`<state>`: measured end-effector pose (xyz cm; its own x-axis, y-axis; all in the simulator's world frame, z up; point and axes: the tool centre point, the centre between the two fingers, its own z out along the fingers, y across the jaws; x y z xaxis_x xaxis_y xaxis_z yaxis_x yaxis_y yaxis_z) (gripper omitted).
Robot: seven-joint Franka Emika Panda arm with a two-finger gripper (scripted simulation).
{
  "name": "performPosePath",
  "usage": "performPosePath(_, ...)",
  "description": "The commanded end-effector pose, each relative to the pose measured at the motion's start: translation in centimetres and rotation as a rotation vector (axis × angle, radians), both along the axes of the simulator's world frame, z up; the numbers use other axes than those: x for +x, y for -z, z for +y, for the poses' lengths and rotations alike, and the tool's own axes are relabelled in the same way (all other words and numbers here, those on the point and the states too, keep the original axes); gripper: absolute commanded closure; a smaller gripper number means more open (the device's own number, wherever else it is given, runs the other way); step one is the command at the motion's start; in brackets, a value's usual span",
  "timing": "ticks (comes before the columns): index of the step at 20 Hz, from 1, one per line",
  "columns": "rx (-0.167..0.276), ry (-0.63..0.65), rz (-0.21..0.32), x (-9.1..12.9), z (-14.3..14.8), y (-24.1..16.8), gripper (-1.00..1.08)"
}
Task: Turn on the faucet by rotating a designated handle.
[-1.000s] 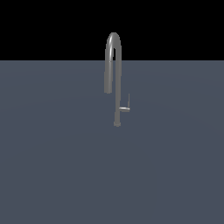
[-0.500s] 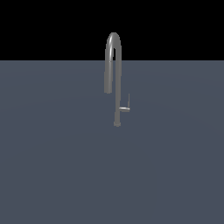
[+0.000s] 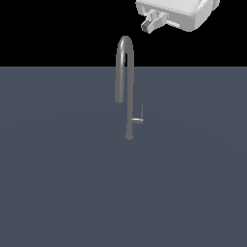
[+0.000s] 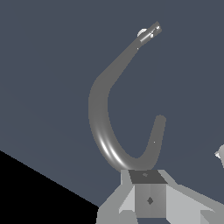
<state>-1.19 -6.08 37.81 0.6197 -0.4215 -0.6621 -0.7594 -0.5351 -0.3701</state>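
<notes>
The faucet point(image 3: 126, 87) is a tall grey gooseneck tap that stands upright on the dark grey-blue surface point(image 3: 58, 183). Its handle point(image 3: 139, 118) is a thin L-shaped lever off the lower stem, on the exterior view's right. My gripper point(image 3: 153, 22) hangs high above the spout, up and to the exterior view's right, touching nothing. Its fingers look pressed together and hold nothing. In the wrist view I look down on the curved spout point(image 4: 103, 127), with the handle point(image 4: 148, 34) beyond it and my fingers point(image 4: 149, 197) just over the spout's bend.
The flat dark surface runs across the whole lower scene. Above its far edge the background is black.
My gripper has come into the exterior view at the top right; it was out of view before. The faucet and its handle have not moved.
</notes>
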Motion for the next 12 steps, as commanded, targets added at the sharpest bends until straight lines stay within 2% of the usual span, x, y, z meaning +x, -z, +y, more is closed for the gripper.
performPosePath(1,0.056,0.052,0.039,1.2,-0.5,1.5,1.08)
performPosePath(12,0.311,0.290,0.222,5.4,-2.4,9.3,1.08)
